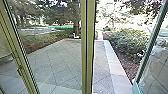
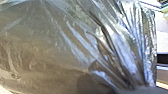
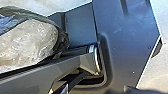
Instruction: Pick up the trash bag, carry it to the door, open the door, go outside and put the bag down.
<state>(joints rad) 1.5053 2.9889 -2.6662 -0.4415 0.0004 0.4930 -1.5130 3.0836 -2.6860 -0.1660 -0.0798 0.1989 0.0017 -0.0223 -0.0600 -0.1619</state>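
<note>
1. Sunny stone ground (image 1: pixel 101 70) is lying ahead of both hands, with green bushes (image 1: pixel 127 42) growing beside it.
2. Past the hands, a tall post (image 1: pixel 87 47) is standing beside a gap, and a glass door (image 1: pixel 149 47) is looking swung open.
3. Close to the left hand, the trash bag (image 2: pixel 62 50) is bulging, shiny and see-through, with brown stuff showing inside. It is also showing near the right hand.
4. Many creases are running together into gathered folds (image 2: pixel 125 65) near the left hand. I cannot tell how wide either hand is opening, or whether one is gripping the bag.
5. I am guessing the bag is being light, soft and floppy, so it may be swinging. Its thin skin may be slipping or tearing.
6. Those bunched folds are looking like the best place for a hand to be holding, because squeezing the puffy part could be ripping it.
</note>
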